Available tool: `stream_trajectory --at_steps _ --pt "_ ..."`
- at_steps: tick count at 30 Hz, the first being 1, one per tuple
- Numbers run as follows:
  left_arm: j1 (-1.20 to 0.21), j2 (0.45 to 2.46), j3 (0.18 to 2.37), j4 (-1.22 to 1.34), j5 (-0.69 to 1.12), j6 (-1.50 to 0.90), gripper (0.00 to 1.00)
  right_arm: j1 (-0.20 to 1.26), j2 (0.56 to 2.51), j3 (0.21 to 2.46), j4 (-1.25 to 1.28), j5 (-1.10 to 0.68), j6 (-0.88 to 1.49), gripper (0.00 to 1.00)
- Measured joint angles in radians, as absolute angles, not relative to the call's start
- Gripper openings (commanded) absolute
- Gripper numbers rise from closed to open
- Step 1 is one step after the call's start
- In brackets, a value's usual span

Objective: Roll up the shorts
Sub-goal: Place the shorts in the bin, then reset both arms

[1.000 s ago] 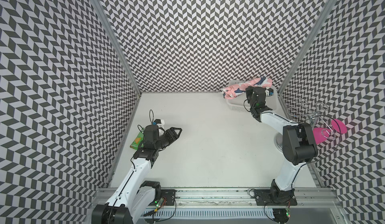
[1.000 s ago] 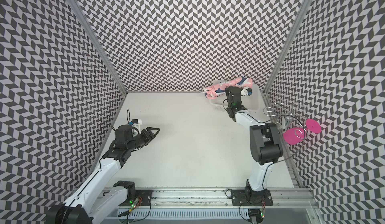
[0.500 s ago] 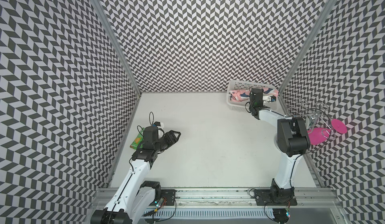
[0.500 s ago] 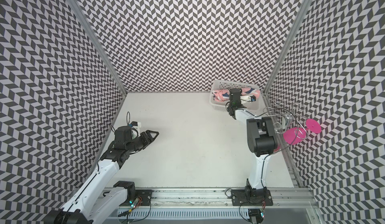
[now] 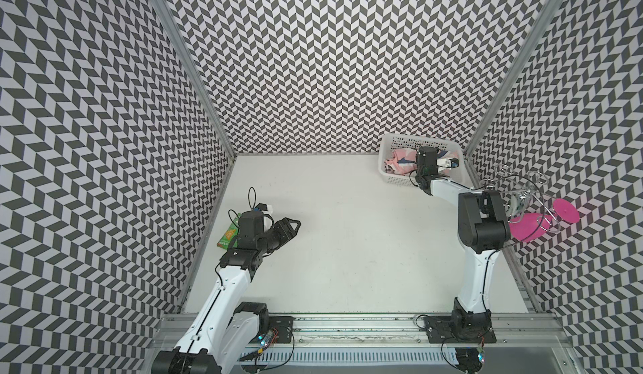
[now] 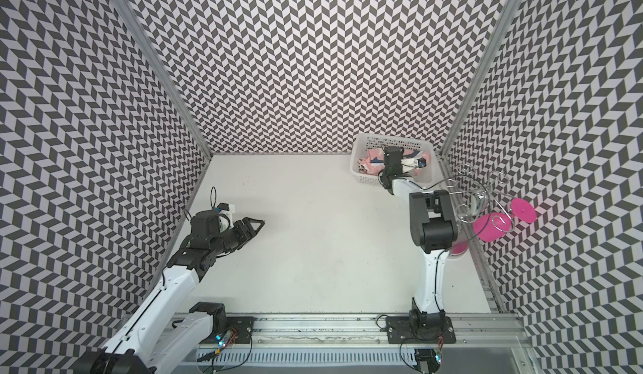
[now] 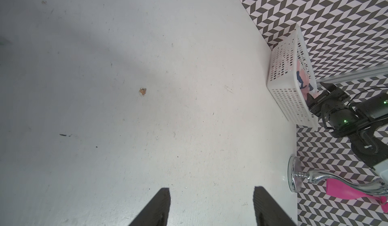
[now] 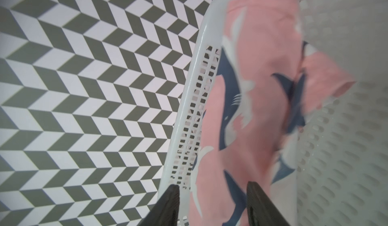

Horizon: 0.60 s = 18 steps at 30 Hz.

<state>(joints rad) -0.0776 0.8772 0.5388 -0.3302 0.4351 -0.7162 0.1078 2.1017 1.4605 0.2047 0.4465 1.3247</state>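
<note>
The pink shark-print shorts (image 5: 400, 161) (image 6: 373, 160) lie bunched inside a white perforated basket (image 5: 393, 180) (image 6: 363, 178) at the back right corner. My right gripper (image 5: 422, 156) (image 6: 391, 158) hangs over the basket's middle, tilted far over. In the right wrist view its jaws (image 8: 213, 186) stand apart, open. The blurred shorts (image 8: 252, 109) show past the gap against the basket wall (image 8: 189, 109). My left gripper (image 5: 294, 224) (image 6: 259, 224) (image 7: 212, 188) is open and empty above the bare table at the left.
A green snack bag (image 5: 228, 236) lies by the left wall beside my left wrist. A wire rack with pink glasses (image 5: 532, 215) (image 6: 494, 226) stands along the right wall, its chrome foot (image 7: 294, 176) on the table. The basket (image 7: 287, 92) touches the back wall.
My right gripper carried the shorts down from above the basket into it and its jaws opened. The left arm drew back slightly and stayed open.
</note>
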Motion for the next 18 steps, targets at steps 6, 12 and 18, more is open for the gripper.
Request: stream_trajectory --at_steps 6,12,18 --pt "-0.074 0.877 0.543 -0.329 0.434 -0.719 0.68 0.111 2.048 1.464 0.181 0.406 1.238 0.64" --pt "-0.071 0.878 0.609 -0.331 0.367 -0.691 0.99 0.14 1.911 1.463 0.189 0.322 1.101 0.7" --pt "-0.071 0.939 0.707 -0.318 0.23 -0.655 0.99 0.221 1.787 1.413 0.19 0.212 0.841 1.0"
